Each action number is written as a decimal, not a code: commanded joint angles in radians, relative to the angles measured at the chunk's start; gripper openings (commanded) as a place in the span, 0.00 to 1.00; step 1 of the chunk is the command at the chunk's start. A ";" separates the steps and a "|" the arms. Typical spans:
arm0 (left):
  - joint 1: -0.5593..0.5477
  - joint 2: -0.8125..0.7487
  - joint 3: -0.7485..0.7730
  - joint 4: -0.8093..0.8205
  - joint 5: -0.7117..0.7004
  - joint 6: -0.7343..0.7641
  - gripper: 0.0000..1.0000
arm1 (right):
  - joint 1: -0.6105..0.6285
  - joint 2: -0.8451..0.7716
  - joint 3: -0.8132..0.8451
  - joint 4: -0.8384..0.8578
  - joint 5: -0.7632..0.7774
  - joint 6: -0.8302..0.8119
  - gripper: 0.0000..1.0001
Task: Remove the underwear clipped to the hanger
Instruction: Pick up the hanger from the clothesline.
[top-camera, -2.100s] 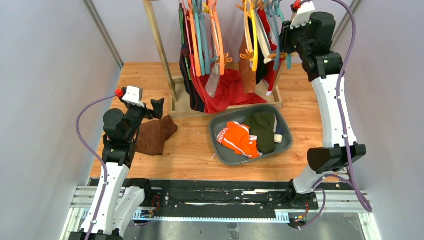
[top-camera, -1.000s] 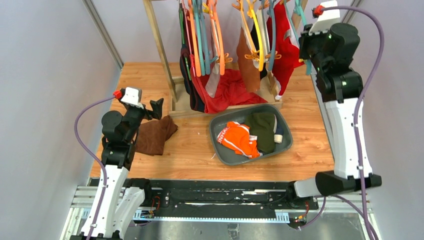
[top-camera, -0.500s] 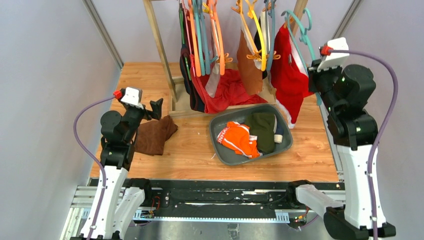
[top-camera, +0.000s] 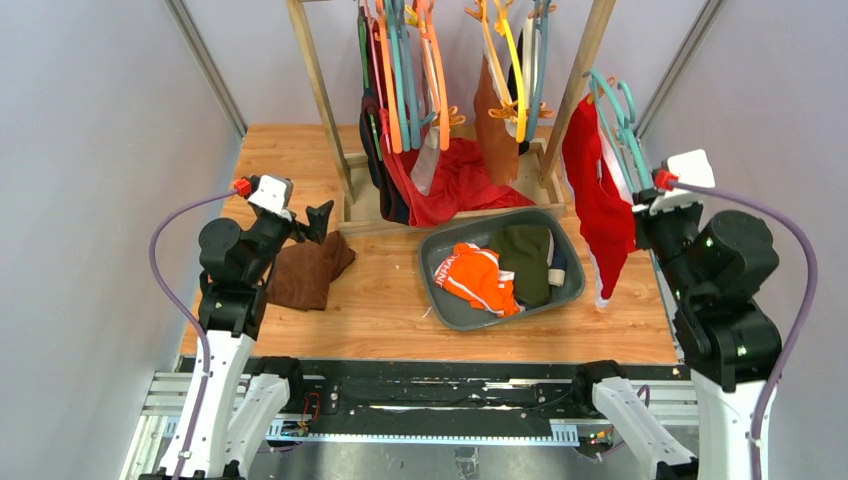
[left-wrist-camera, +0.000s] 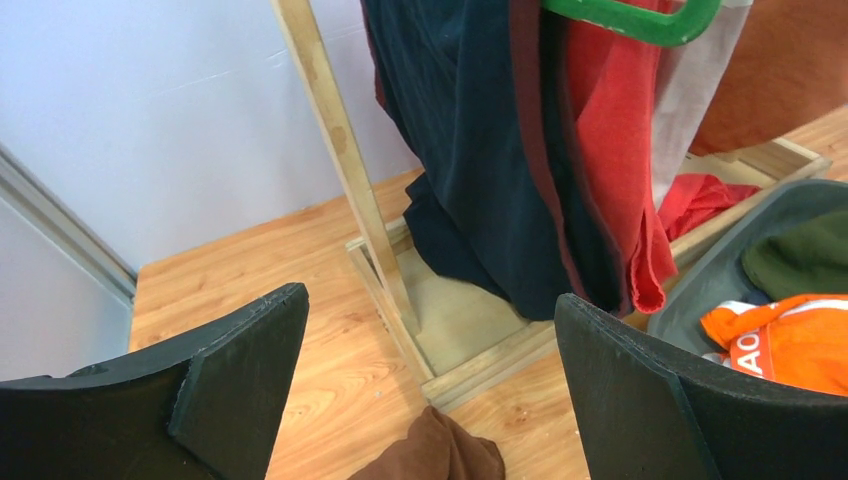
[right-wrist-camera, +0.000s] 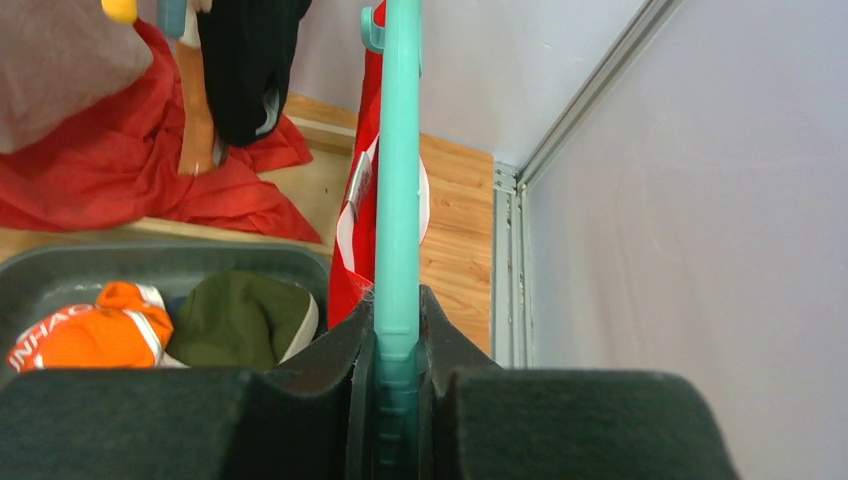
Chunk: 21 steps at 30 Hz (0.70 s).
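Over tabletop (top-camera: 380, 300), right claw (right-wrist-camera: 397, 330) clamps teal hanger (right-wrist-camera: 397, 180) with one red underwear (top-camera: 600, 200); left claw (left-wrist-camera: 430, 305) gapes.

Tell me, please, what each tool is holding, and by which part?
The right tool grips the teal plastic hanger by a straight bar; red briefs with white trim hang from it. The left tool is open, holding nothing.

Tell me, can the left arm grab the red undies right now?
Probably not. The left gripper hangs open near the brown cloth on the left, while the red underwear dangles from the teal hanger pinched in the right gripper, far across the grey bin.
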 joint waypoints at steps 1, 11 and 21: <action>0.009 0.018 0.035 -0.021 0.060 0.033 0.98 | -0.009 -0.090 -0.031 -0.046 0.031 -0.073 0.01; 0.009 0.095 0.104 -0.125 0.123 0.078 0.98 | -0.025 -0.194 -0.034 -0.272 -0.169 -0.201 0.01; 0.009 0.119 0.141 -0.213 0.236 0.144 0.98 | -0.025 -0.212 -0.015 -0.404 -0.598 -0.309 0.01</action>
